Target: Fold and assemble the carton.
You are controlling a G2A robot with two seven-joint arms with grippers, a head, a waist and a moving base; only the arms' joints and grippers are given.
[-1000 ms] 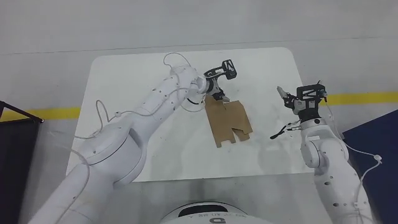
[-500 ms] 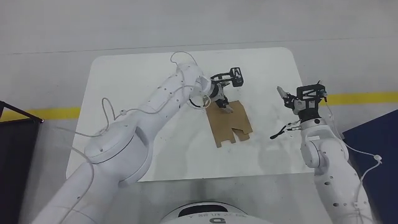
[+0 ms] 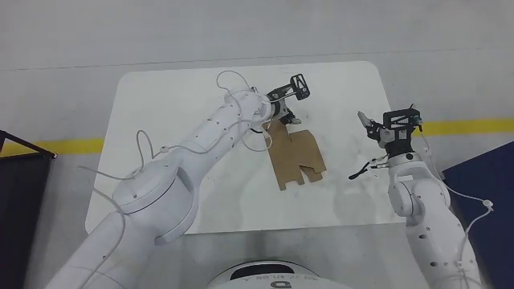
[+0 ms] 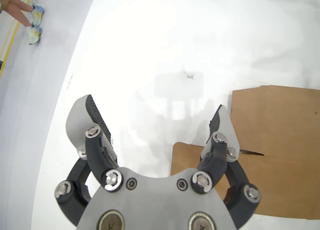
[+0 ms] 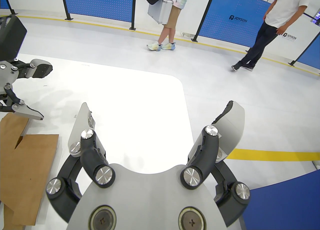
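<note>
A flat brown carton [image 3: 295, 157] lies unfolded on the white table [image 3: 177, 128], right of centre. My left gripper [image 3: 287, 116] hovers at the carton's far left corner. In the left wrist view the left gripper [image 4: 157, 115] is open with nothing between its fingers, and one finger [image 4: 221, 123] sits over the edge of the carton [image 4: 272, 153] where a corner flap meets a slit. My right gripper [image 3: 389, 124] is near the table's right edge, apart from the carton. In its own view the right gripper [image 5: 160, 113] is open and holds nothing, with the carton [image 5: 25, 160] and the left gripper [image 5: 40, 92] off to one side.
The table's rounded far right corner [image 5: 180, 85] and right edge lie just past my right gripper. Bare tabletop spreads left of the carton and beyond it. A yellow floor line [image 3: 474, 126] runs beside the table. People stand by blue barriers [image 5: 232, 15] in the room behind.
The left gripper moved only a little, staying near the carton's far left corner. The carton's far left flap shifted slightly. The right arm stayed put.
</note>
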